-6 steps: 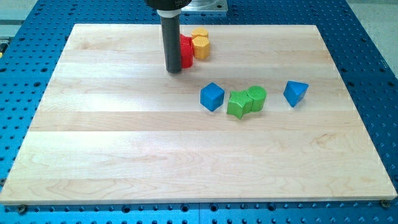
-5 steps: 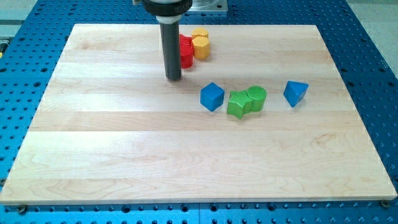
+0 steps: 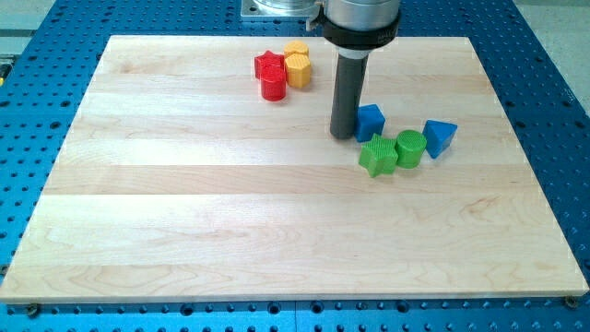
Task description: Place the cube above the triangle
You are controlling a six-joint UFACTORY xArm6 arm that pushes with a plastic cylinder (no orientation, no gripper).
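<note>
The blue cube (image 3: 371, 122) sits right of centre, toward the view's top. My tip (image 3: 344, 135) rests against the cube's left side. The blue triangle (image 3: 440, 136) lies to the cube's right and slightly lower in the view. A green star-shaped block (image 3: 378, 155) and a green cylinder (image 3: 410, 148) sit just below the cube, between it and the triangle; the cylinder is close to or touching the triangle.
A red star-shaped block (image 3: 269, 67) and a red cylinder (image 3: 274, 86) sit at the view's top centre, beside two yellow blocks (image 3: 297, 64). The wooden board (image 3: 184, 212) lies on a blue perforated table (image 3: 28, 83).
My tip moved right from beside the red blocks to the cube. The blue cube shifted right and up in the view. The green blocks shifted right, toward the triangle.
</note>
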